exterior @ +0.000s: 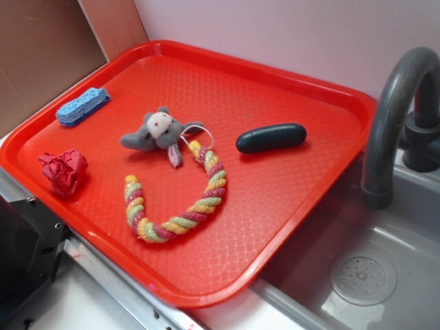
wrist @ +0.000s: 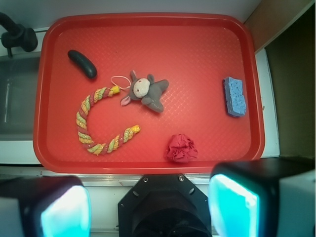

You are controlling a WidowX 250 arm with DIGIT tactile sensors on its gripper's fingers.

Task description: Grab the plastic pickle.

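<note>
On one red plastic tray (exterior: 302, 206) there are five things: one dark green glossy capsule-shaped plastic pickle (exterior: 271, 137), one blue rectangular sponge (exterior: 82, 106), one small grey plush animal (exterior: 159, 130), one curved braided rope of many colours (exterior: 180, 206), and one crumpled red piece of cloth (exterior: 64, 172). Beside the tray there is one grey sink (exterior: 385, 275) with one dark grey curved faucet (exterior: 395, 110).

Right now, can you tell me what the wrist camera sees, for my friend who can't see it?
A red plastic tray holds a dark green capsule-shaped plastic pickle at upper left, beside a striped curved rope toy. A grey stuffed animal, blue rectangular sponge and crumpled red cloth lie apart.
</note>
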